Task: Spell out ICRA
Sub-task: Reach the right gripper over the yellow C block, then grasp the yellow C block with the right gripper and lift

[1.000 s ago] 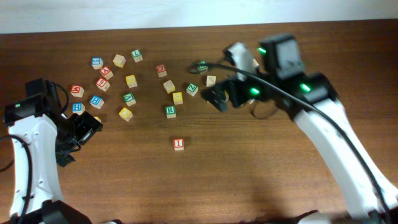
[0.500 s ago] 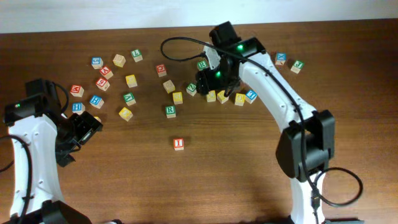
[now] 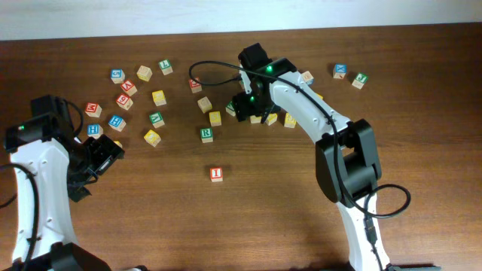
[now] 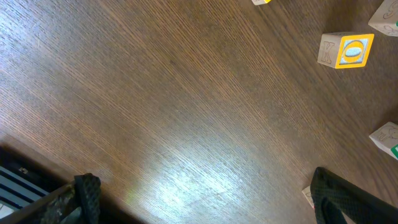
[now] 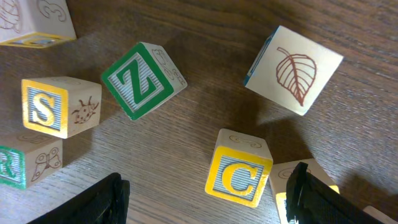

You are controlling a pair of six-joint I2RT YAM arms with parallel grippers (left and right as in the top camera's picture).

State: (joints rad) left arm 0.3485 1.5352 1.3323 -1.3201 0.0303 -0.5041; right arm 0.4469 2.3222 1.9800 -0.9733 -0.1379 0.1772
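Overhead view, read from left to right. Left gripper (image 3: 108,152) hovers over bare desk (image 3: 151,226) at the 9 o'clock side, its jaws spread wide and holding nothing. The left wrist view shows its fingers (image 4: 84,196) far apart at the lower edge, with a yellow-framed cube (image 4: 346,50) towards 1 o'clock.

A loose scatter of cubes (image 3: 124,100) lies at 12 to 2 o'clock of that gripper. Several have red faces, but their letters are too small to read, so the A cannot be singled out.

Green R cube (image 3: 206,134) sits near the desk's middle. The red I cube (image 3: 216,174) lies alone at its 5 o'clock, well apart. Right gripper (image 3: 245,108) is lowered into a tighter group at 2 o'clock of the green R cube.

Right wrist view: yellow S cube (image 5: 45,107), green Z cube (image 5: 140,81) and a leaf-printed cube (image 5: 293,68) lie ahead of the fingers. The yellow C cube (image 5: 238,177) stands between the fingers, nearer the one at 3 o'clock, and neither visibly touches it. The jaws are fairly wide and grip nothing.
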